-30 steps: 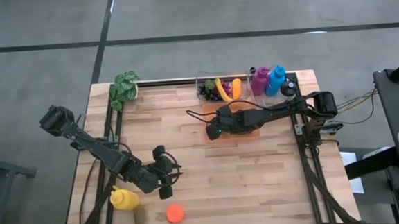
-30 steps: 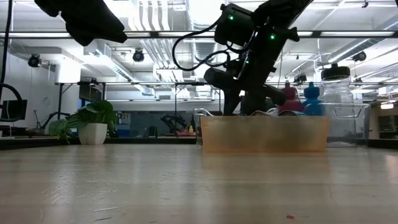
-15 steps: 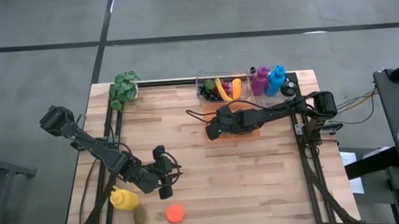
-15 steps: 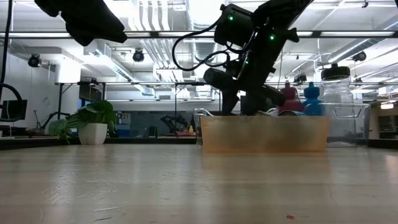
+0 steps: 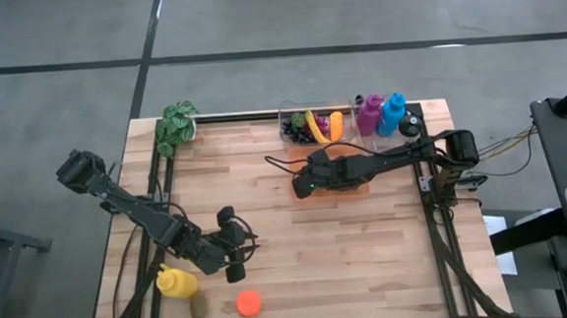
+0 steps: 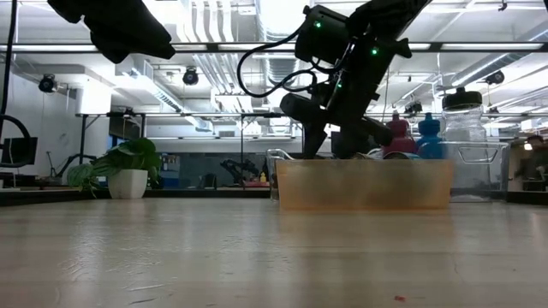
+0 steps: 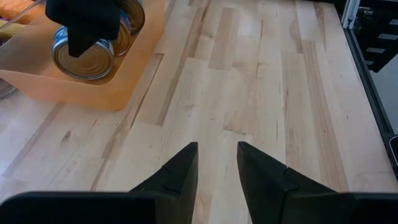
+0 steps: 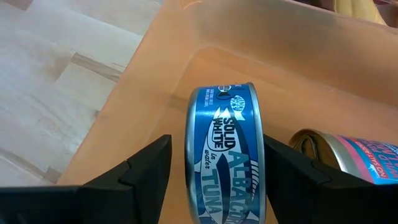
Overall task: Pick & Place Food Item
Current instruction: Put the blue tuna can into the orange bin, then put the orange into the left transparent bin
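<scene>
In the high view the right arm covers most of the orange bin point(image 5: 362, 186), so the cans inside it cannot be seen there. In the low view the bin's frosted wall point(image 6: 364, 184) hides its contents, and the left arm point(image 6: 116, 26) is cut off by the frame at 11 o'clock. In the right wrist view a second can point(image 8: 357, 165) runs off the frame at 4 o'clock, and the tuna can point(image 8: 224, 155) is cut off at 6 o'clock, leaving its label partly unreadable.

bright ceiling glare, foreground perhaps soft.
</scene>
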Robot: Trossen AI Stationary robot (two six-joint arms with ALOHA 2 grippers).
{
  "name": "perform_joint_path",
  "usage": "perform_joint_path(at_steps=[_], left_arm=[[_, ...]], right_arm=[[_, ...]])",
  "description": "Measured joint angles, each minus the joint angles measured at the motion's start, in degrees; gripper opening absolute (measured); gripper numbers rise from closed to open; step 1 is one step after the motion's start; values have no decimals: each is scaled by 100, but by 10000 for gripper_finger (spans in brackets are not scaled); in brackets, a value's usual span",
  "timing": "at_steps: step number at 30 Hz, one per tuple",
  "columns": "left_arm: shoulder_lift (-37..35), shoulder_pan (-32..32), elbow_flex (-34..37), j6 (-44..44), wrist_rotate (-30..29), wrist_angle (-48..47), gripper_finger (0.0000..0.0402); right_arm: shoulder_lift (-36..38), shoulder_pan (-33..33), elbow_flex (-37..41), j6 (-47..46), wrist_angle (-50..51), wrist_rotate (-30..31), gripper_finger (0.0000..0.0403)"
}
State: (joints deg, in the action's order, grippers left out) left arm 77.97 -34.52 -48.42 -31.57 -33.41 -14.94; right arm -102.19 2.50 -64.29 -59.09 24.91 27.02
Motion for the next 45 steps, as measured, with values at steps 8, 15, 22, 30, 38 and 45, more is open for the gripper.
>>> perform_joint_path(at_steps=[8, 15, 22, 30, 38, 45], left_arm=[[0, 0, 0, 0, -2, 0, 118], [0, 0, 0, 0, -2, 0, 118], [0, 0, 1, 1, -2, 0, 118], [0, 0, 0, 2, -4, -15, 118], [0, 0, 0, 2, -4, -35, 118], [0, 0, 0, 7, -4, -37, 118]], right_arm=[[0, -13, 61, -10, 2, 35, 248], [0, -28, 79, 13, 0, 163, 279], [30, -70, -130, 424, 8, 164, 301], [195, -305, -510, 996, 9, 711, 310], [428, -745, -749, 1362, 14, 1255, 304], [431, -1304, -1048, 1798, -3, 1648, 293]])
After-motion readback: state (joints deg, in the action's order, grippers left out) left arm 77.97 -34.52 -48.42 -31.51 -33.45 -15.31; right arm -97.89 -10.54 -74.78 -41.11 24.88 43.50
